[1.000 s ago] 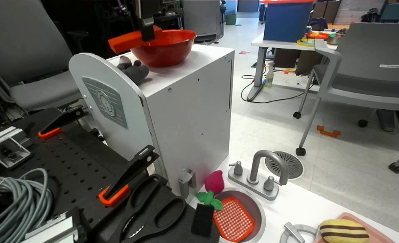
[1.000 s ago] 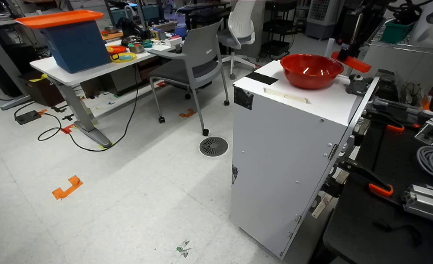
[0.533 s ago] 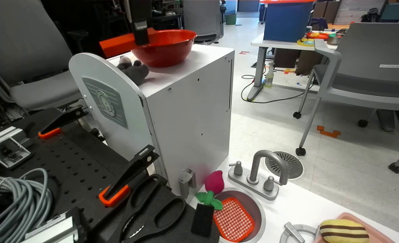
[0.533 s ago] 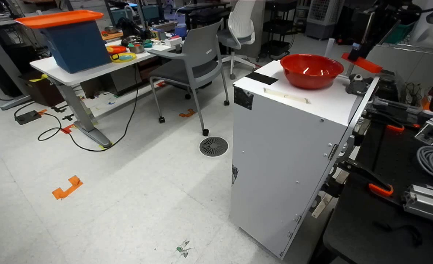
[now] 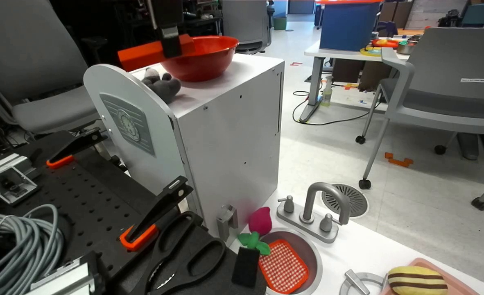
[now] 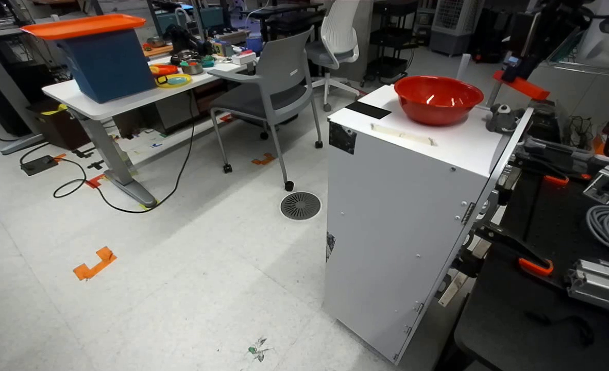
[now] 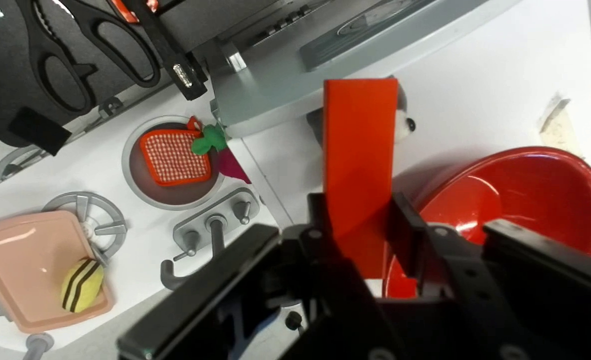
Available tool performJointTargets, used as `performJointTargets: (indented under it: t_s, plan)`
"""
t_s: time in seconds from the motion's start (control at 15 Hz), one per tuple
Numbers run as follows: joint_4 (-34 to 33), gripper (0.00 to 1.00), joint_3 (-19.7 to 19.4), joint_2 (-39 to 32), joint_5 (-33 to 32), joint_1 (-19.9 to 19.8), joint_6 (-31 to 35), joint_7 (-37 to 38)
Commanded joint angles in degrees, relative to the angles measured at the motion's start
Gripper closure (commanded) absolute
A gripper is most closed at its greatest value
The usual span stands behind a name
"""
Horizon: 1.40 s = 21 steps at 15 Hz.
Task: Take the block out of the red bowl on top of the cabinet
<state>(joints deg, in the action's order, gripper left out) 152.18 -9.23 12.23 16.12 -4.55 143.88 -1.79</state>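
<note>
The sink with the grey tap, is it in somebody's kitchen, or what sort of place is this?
Probably a robot lab or workshop: a gripper holds an orange-red block, near coiled grey cable and a black board full of holes. The sink looks like a toy.

The block (image 7: 361,145) was orange-red, the claw (image 7: 359,212) mostly black, the bowl (image 6: 438,103) a deeper, glossy red. The cabinet (image 5: 234,139) was white, its door (image 5: 162,127) pale grey with a darker grey mark (image 5: 127,125). The plush (image 5: 166,89) was grey and white. The cloth (image 7: 175,157) bore a red-and-white check inside an orange-red border; the leaves (image 7: 209,141) were green, the tray (image 7: 30,262) pink, the striped toy (image 7: 82,285) yellow with dark bands. The worktop (image 5: 86,196) was black, the cable (image 5: 19,241) grey, the bin (image 6: 111,69) blue under an orange lid (image 6: 83,27).
</note>
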Motion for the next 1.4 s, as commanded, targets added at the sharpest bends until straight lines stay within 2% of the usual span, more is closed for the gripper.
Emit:
performJointTargets:
  t_s: [0.0,0.6,1.33]
  plan:
    - [-0.1,0.92,-1.7,1.1,2.4,-0.7,-2.2,-2.0]
    - [-2.5,0.92,-4.1,-1.2,4.8,-1.2,-6.2,-3.6]
    - [-8.8,0.92,-4.6,-6.0,4.3,-4.4,-15.2,-2.9]
